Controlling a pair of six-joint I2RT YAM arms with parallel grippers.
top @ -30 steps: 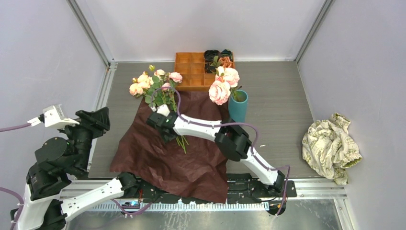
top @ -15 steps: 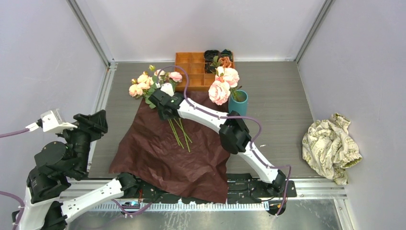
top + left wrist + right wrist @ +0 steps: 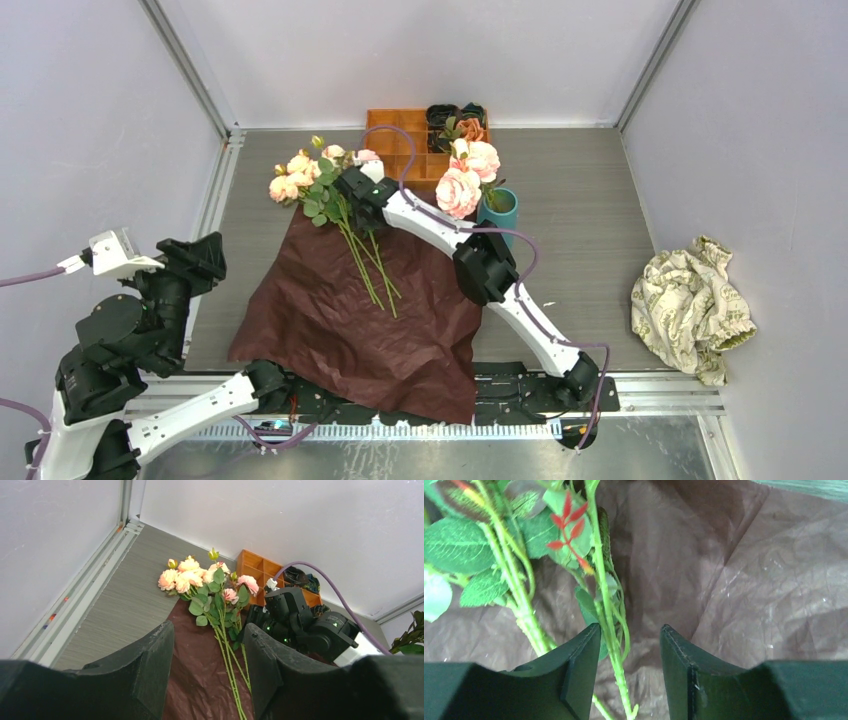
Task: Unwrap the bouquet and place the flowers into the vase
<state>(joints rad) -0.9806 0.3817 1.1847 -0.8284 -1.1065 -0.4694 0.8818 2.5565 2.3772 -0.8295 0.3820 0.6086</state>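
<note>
The loose flowers lie at the far left, pink and peach heads on the table, long stems running back across the spread-out maroon wrapping paper. My right gripper sits low over the leafy part of the stems. In the right wrist view it is open, with one green stem between the jaws near the left finger and a gap on the other side. The teal vase stands to the right with two pink roses in it. My left gripper hangs open and empty, high at the left.
An orange compartment tray stands against the back wall, just behind the flower heads and the vase. A crumpled beige patterned cloth lies at the right edge. The maroon paper reaches down to the arm bases.
My right gripper moved away from me along the stems, from their middle up to the leaves, uncovering the stems, and its jaws narrowed a little. The left arm barely moved.
</note>
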